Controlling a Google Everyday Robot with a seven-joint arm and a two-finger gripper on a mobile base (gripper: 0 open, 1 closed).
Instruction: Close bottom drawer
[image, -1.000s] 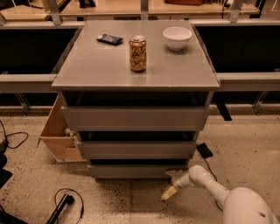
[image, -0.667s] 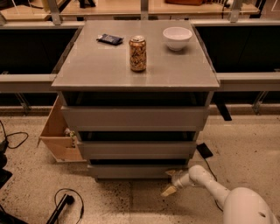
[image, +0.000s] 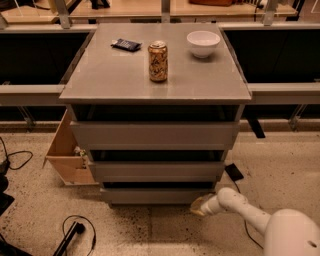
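The bottom drawer (image: 150, 195) is the lowest of three grey drawers in the cabinet, a plain flat front near the floor, its front set back behind the two fronts above. My gripper (image: 199, 206) sits on a white arm reaching in from the lower right. It is low at the drawer front's right end, touching or nearly touching it.
On the cabinet top (image: 100, 85) stand a drink can (image: 158, 61), a white bowl (image: 203, 43) and a small dark packet (image: 126, 45). A light wooden box (image: 67, 155) sits at the cabinet's left. Cables (image: 75, 235) lie on the speckled floor at lower left.
My gripper has stayed at the drawer front's right end, shifting very slightly. The drawer front shows no clear movement.
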